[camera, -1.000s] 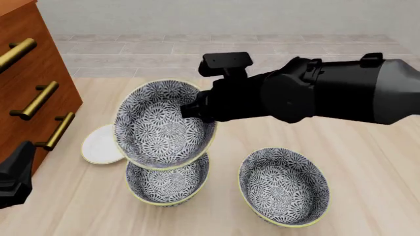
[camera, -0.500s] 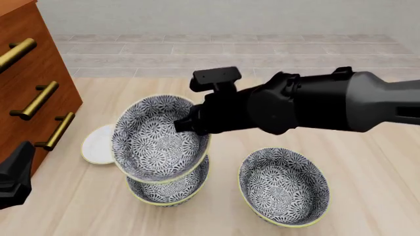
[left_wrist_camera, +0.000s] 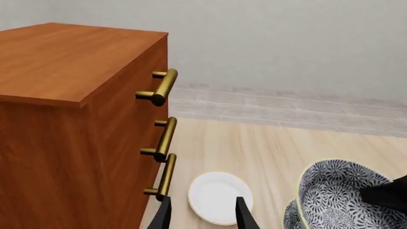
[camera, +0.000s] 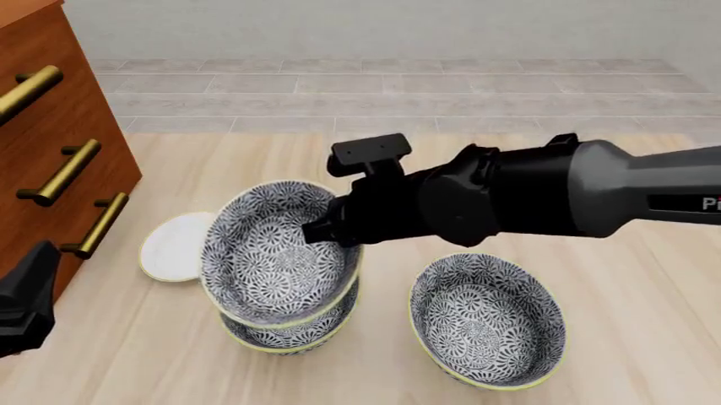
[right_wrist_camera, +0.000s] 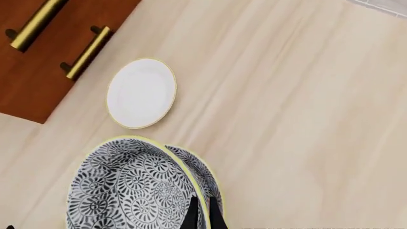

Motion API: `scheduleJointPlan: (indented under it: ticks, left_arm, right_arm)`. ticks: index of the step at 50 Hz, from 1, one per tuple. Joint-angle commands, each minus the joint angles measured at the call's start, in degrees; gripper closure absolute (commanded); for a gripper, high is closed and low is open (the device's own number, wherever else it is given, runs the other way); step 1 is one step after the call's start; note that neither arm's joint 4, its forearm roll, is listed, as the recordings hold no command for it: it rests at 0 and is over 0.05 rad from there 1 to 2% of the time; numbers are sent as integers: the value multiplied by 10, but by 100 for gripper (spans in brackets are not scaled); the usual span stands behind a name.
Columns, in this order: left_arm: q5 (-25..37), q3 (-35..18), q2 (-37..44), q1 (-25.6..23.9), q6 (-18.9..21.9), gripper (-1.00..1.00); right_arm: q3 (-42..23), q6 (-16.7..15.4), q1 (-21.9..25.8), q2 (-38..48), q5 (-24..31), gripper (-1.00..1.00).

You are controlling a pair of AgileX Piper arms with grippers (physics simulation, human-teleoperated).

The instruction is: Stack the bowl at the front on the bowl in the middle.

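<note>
Front view first: the right gripper [camera: 321,229] has the bowl at the front [camera: 279,253] pinched by its rim on the right side, and that bowl is tilted a bit and still being lowered onto the bowl in the middle [camera: 295,331], which only peeks out underneath it. A third bowl [camera: 487,319] sits off to the right on the wooden table [camera: 631,337], and a small white plate [camera: 175,245] is just to the left of the middle bowl, next to the wooden dresser [camera: 56,135]. The left gripper [camera: 25,304] is parked low at the left edge, can't tell its fingers from here. Left wrist view: its fingers [left_wrist_camera: 244,217] are spread apart with nothing between them, white plate straight ahead beside the dresser's brass handles [left_wrist_camera: 164,138]. Right wrist view: the two fingertips [right_wrist_camera: 214,215] are close together, clamped over the yellow-green rim of the held bowl, with the lower bowl's rim showing just beside it.
</note>
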Motion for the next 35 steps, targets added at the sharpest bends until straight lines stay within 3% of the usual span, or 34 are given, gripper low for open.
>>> scheduleJointPlan:
  ticks: [1,35]
  left_arm:
    - [2,0,-1,-1,-1,-100]
    - [-5,0,7,-3,0,-100]
  right_arm:
    - [10,4,-1,6,-14,100]
    - [26,10,0,25,-37,100]
